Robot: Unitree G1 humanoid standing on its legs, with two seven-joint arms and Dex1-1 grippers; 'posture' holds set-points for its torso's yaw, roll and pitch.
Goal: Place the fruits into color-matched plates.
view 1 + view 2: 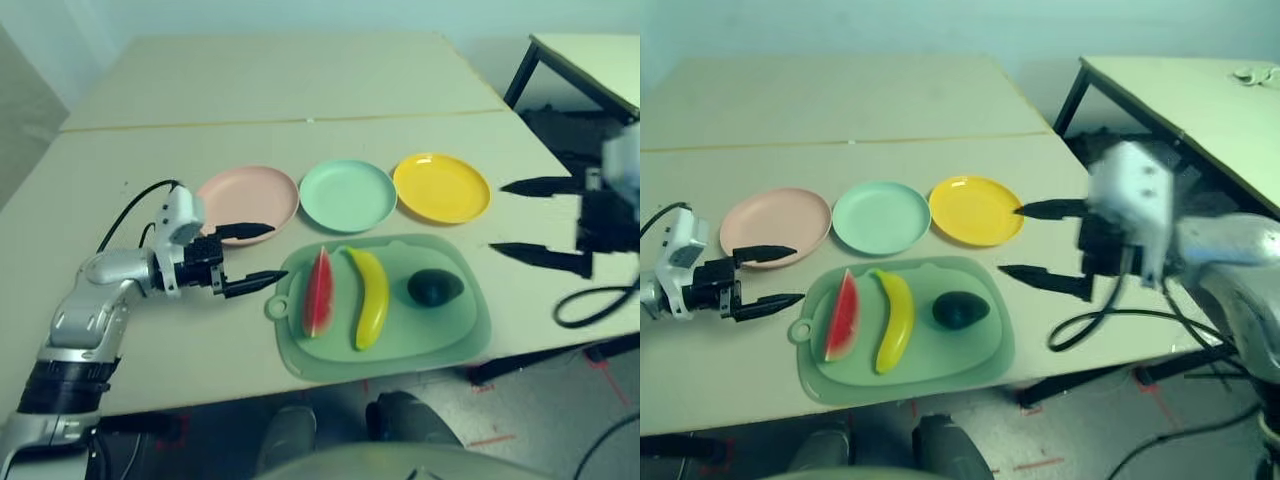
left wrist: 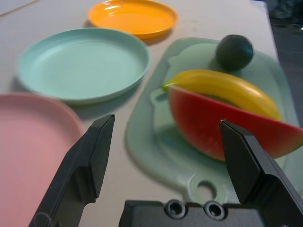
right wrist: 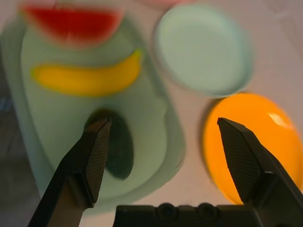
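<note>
- Lying side by side on pale green plastic cutting board (image 1: 450, 335): red watermelon wedge with green rind (image 1: 318, 293), curved yellow banana (image 1: 371, 297), small dark green avocado (image 1: 435, 288).
- Lined up behind: pale pink round plate (image 1: 250, 198), mint green plate (image 1: 347, 195), bright yellow plate (image 1: 441, 187).
- Spread wide, holding nothing: left gripper (image 1: 250, 257), right gripper (image 1: 1042, 241).

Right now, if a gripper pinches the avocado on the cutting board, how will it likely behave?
The avocado looks rounded and smooth, so it may roll or slip from the fingers. It seems a small rigid toy, probably light. Lying free on the flat cutting board, a nudge could send it off.
</note>
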